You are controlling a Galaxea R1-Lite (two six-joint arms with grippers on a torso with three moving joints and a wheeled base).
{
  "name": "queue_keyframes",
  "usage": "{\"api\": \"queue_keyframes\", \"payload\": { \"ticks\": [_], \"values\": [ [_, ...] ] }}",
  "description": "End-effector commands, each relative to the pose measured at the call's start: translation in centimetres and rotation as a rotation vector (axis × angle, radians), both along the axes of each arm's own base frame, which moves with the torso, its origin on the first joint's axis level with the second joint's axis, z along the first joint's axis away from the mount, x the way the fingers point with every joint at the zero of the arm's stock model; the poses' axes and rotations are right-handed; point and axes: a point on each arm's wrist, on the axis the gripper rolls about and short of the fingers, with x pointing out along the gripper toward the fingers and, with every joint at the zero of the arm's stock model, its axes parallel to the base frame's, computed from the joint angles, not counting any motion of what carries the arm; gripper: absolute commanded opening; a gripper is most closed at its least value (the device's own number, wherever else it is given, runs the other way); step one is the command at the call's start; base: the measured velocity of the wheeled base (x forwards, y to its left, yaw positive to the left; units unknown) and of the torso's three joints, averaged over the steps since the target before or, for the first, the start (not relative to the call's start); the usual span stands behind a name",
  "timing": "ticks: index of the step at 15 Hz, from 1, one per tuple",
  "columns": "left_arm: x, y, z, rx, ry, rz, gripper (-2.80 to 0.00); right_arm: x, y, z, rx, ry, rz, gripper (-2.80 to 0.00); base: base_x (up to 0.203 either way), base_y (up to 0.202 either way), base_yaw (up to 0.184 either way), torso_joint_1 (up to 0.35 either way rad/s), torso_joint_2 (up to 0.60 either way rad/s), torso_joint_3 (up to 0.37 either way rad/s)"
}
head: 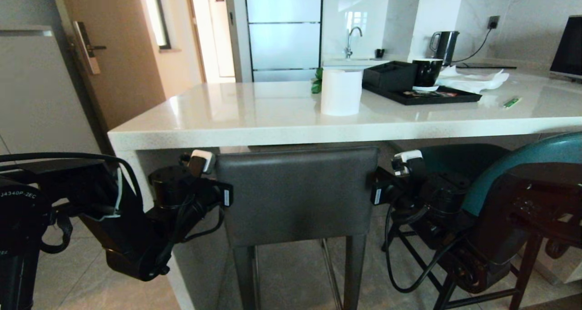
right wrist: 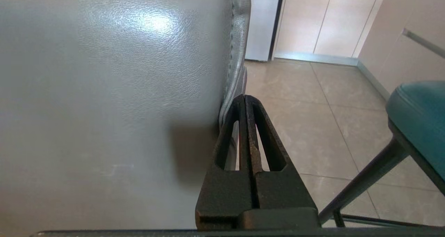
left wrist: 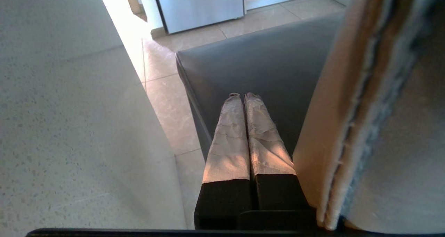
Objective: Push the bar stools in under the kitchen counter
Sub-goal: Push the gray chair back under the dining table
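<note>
The grey leather stool (head: 298, 196) stands square to the kitchen counter (head: 282, 128), its backrest just under and in front of the thick edge of the white tabletop, with its seat seemingly already partly beneath; the teal stool (head: 518, 173) stands to the right of it, its rounded back out in front of the counter edge, so it looks the less tucked of the two; the left gripper (left wrist: 245, 98) sits at the left edge of the grey backrest and the right gripper (right wrist: 245, 99) at its right edge, and in both wrist views the fingers are pressed together with nothing between them, so the stool is braced from the sides rather than grasped; judging by its padded back and solid tapered legs, the grey stool is probably fairly heavy and stiff, though the leather skin is smooth and glossy and closed fingers could slide along it; the firm side seams of the backrest look like the best place to bear on, low enough that a push does not tip the tall frame; the legs may drag or catch on the floor tiles (right wrist: 313, 125); the teal stool's thin black legs suggest a lighter thing, likelier to skew if pushed off-centre.
</note>
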Motion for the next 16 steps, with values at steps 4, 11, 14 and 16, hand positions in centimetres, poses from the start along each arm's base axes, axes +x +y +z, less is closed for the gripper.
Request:
{"api": "queue_keyframes", "payload": {
  "ticks": [4,11,14,16],
  "values": [
    [-1.9,0.7,0.3,0.007,0.029,0.001,-2.8,-1.4,-0.6,0.4,-0.007,0.018,-0.003,-2.8,0.0,0.0,0.0,0.0,0.0,0.0],
    [-4.0,3.3,1.7,0.007,0.03,0.062,-2.8,-4.7,-2.2,4.6,0.031,-0.052,-0.037,-2.8,0.0,0.0,0.0,0.0,0.0,0.0],
    [-3.7,2.7,1.0,0.016,0.046,0.048,-2.8,-5.6,-2.6,4.8,0.028,-0.045,-0.04,-2.8,0.0,0.0,0.0,0.0,0.0,0.0],
    [-3.9,2.2,0.9,0.017,0.051,0.03,-2.8,-6.3,-2.8,4.5,0.019,-0.026,-0.037,-2.8,0.0,0.0,0.0,0.0,0.0,0.0]
  ]
}}
